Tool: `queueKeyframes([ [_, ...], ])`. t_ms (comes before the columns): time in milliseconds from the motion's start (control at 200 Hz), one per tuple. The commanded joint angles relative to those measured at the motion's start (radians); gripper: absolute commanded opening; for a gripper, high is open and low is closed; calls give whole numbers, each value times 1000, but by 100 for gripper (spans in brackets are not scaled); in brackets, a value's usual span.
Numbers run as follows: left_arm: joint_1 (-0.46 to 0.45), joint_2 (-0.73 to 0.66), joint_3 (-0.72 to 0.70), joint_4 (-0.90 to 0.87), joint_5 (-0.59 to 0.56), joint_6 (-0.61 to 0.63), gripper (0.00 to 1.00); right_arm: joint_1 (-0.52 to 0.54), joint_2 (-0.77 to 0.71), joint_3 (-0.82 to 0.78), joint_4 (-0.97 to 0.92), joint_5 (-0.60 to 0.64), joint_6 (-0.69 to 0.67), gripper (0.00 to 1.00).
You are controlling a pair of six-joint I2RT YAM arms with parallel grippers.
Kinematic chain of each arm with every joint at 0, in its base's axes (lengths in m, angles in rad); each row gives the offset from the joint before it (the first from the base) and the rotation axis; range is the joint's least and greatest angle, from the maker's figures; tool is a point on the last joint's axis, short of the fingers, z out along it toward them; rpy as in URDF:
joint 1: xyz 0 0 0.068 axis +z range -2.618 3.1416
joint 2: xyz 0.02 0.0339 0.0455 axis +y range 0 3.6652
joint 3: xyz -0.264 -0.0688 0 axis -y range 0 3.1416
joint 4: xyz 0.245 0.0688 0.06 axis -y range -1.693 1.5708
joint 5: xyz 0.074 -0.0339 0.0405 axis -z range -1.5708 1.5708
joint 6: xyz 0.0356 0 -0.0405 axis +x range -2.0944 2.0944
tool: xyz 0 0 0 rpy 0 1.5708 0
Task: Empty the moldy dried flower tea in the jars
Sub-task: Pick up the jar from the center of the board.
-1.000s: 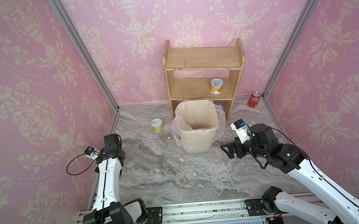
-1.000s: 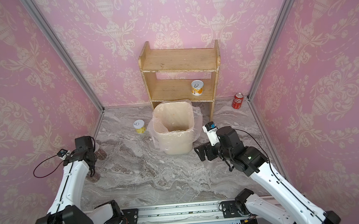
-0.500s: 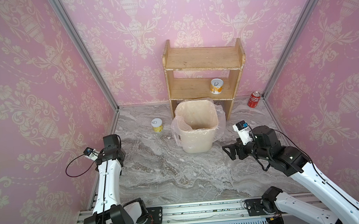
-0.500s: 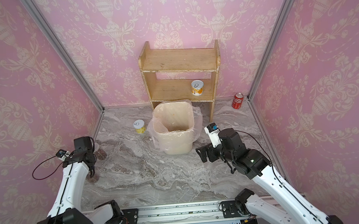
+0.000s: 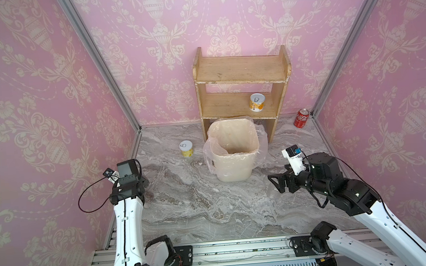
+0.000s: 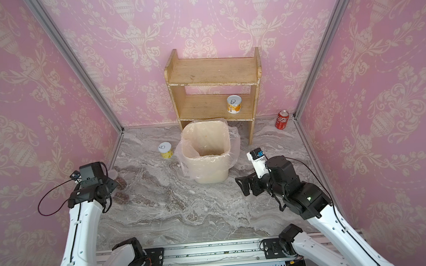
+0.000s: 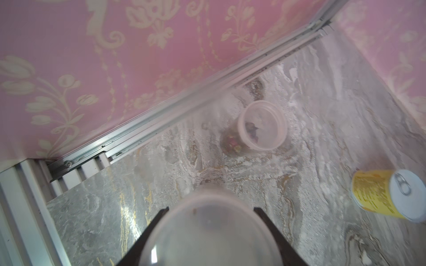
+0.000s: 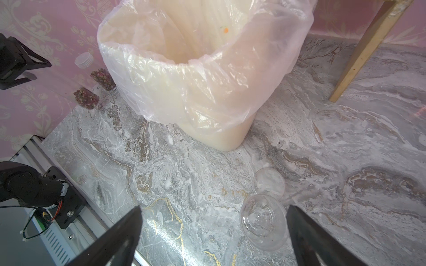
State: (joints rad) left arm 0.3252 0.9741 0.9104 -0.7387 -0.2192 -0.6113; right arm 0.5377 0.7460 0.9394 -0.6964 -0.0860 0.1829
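Well apart from the lined bin [image 5: 231, 150], while the right gripper [image 5: 274, 184] hangs wide open near an empty jar [image 8: 265, 226], the left gripper [image 7: 211, 208] pinches a closed jar [image 7: 212, 237] by the left wall [image 5: 50, 125], whose slick plastic could slip, dropping its tea [image 8: 86, 97] short.
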Motion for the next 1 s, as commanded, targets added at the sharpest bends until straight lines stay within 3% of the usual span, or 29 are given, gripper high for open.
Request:
queueKeyframes([
  [0,4,-46,59,48,248,163,8,7,-2,35,-15,-35,-17,100],
  [265,-9,-110,156,76,600,299,5,7,29,50,15,-113,-19,99],
  [425,-15,-99,223,177,881,270,5,10,52,61,47,-151,-23,99],
  [796,-53,-56,427,351,1114,147,2,52,130,144,82,-212,-46,98],
  [996,-181,1,476,404,1195,93,2,111,183,195,108,-220,-102,98],
])
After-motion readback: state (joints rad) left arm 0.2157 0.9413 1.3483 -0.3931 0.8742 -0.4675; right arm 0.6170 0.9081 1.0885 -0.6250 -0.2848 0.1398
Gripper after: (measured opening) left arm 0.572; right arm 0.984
